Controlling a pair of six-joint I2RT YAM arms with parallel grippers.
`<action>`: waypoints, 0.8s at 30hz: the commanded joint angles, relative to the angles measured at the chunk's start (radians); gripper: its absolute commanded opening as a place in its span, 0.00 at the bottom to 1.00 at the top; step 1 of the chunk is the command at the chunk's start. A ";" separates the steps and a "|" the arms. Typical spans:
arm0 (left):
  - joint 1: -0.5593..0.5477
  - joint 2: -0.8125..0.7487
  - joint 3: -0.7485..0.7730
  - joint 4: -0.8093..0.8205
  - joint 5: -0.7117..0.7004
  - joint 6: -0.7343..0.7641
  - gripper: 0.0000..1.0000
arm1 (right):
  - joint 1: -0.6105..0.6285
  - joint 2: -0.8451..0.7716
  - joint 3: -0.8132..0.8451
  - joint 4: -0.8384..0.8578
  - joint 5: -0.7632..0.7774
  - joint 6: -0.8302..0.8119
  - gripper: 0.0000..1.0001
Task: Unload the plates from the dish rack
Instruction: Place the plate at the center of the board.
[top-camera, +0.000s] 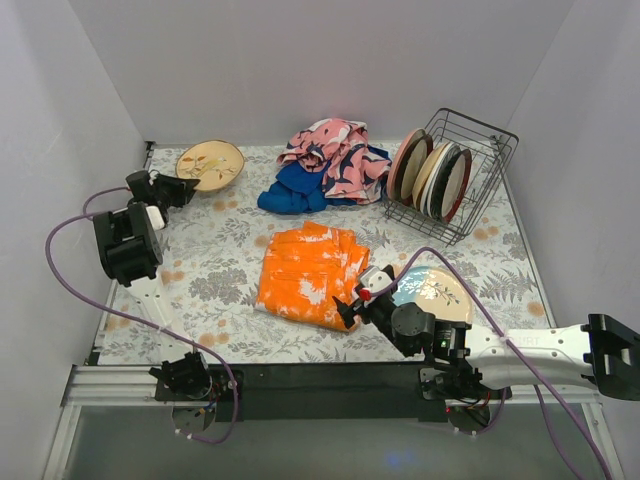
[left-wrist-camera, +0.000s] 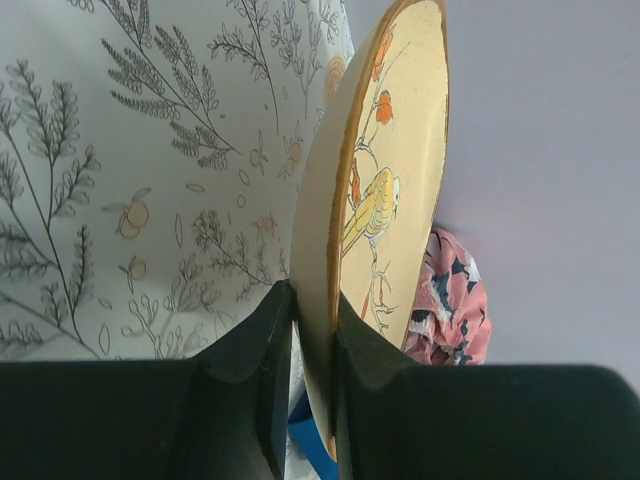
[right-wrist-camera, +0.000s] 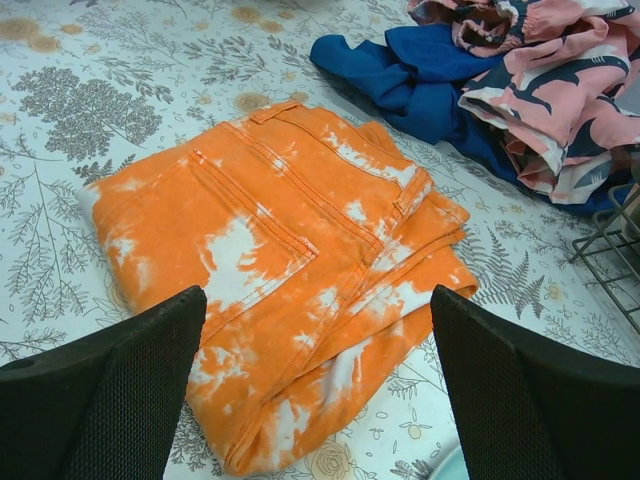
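1. Left gripper: jaws pinched together on the rim of the tan plate (bird-and-branch print on its face). The plate sits at the far left corner of the table. I cannot tell whether it touches the table or is clear of it.
2. Centre: the orange cloth lies folded and flat. Behind it, the blue cloth and pink cloth are heaped together, touching.
3. Right gripper: jaws wide apart with nothing between them, over the near right edge of the orange cloth.
4. Blue-cream plate: flat on the table just right of that gripper, partly covered by the right arm.
5. Far right: the rack holds several plates standing on edge, packed side by side (the overlap makes an exact count unclear).
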 joint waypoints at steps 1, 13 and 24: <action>-0.002 0.017 0.088 0.125 0.112 -0.003 0.00 | -0.001 0.000 0.010 0.071 0.025 0.022 0.97; -0.011 0.138 0.226 0.046 0.139 0.092 0.15 | -0.001 0.068 0.032 0.074 0.050 0.003 0.98; -0.013 0.132 0.314 -0.198 0.047 0.226 0.36 | -0.001 0.052 0.041 0.060 0.048 0.012 0.97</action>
